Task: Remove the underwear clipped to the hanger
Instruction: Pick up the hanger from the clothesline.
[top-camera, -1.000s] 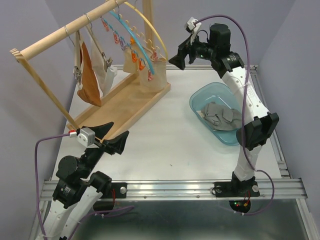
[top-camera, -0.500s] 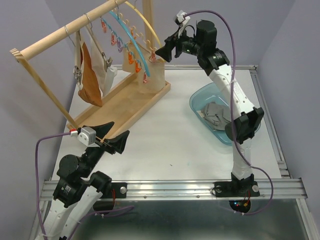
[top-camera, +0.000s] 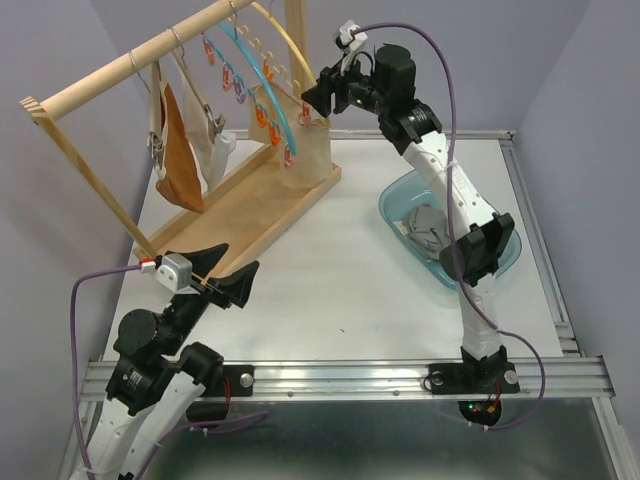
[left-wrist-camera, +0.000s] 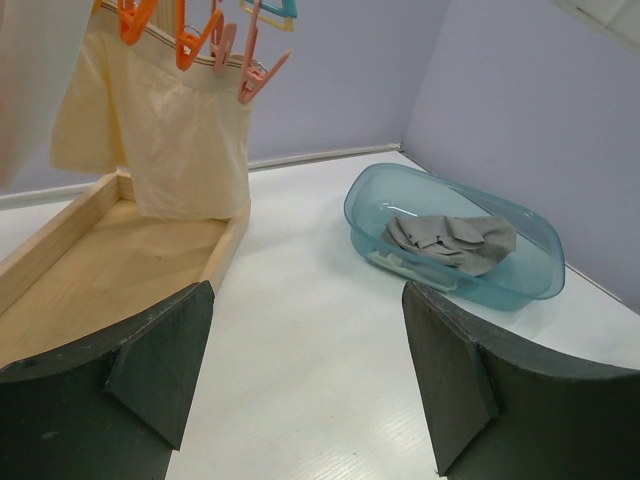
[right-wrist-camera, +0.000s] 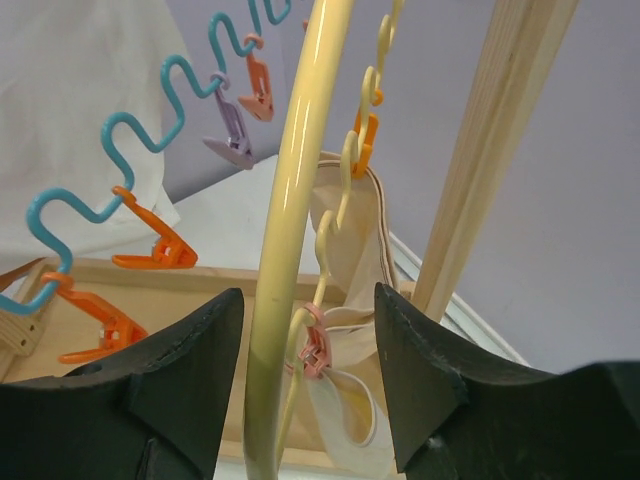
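Wooden rack (top-camera: 120, 68): stood at the far left of the table (top-camera: 340, 270), slanted rail on top, tray-like base below.

Rust-orange briefs (top-camera: 180, 150): hung from the rail's left part on a hanger, pale waistband up.

Pale briefs (top-camera: 212, 140): hung just beside the rust-orange pair, to its right; could not be told whether white or cream.

Left gripper (top-camera: 222, 272): hovered high near the table's near left corner, pointed toward the rack base; stood wide open, gripped nothing.

Blue hanger (top-camera: 262, 75): curved down from the rail, wavy-edged, carried orange, pink and purple clips.

Yellow hanger (top-camera: 295, 50): arched down just right of the blue one.

Beige briefs (top-camera: 308, 150): hung clipped by the waistband at the rack's right end, over the base.

Right gripper (top-camera: 312, 95): reached high at the beige waistband; spread open to either side of the yellow arc and a pink clip (right-wrist-camera: 312, 350); could not be told whether touching.

Tub (top-camera: 385, 205): clear blue, sat on the table's right side.

Grey briefs (top-camera: 432, 230): lay crumpled inside the tub.
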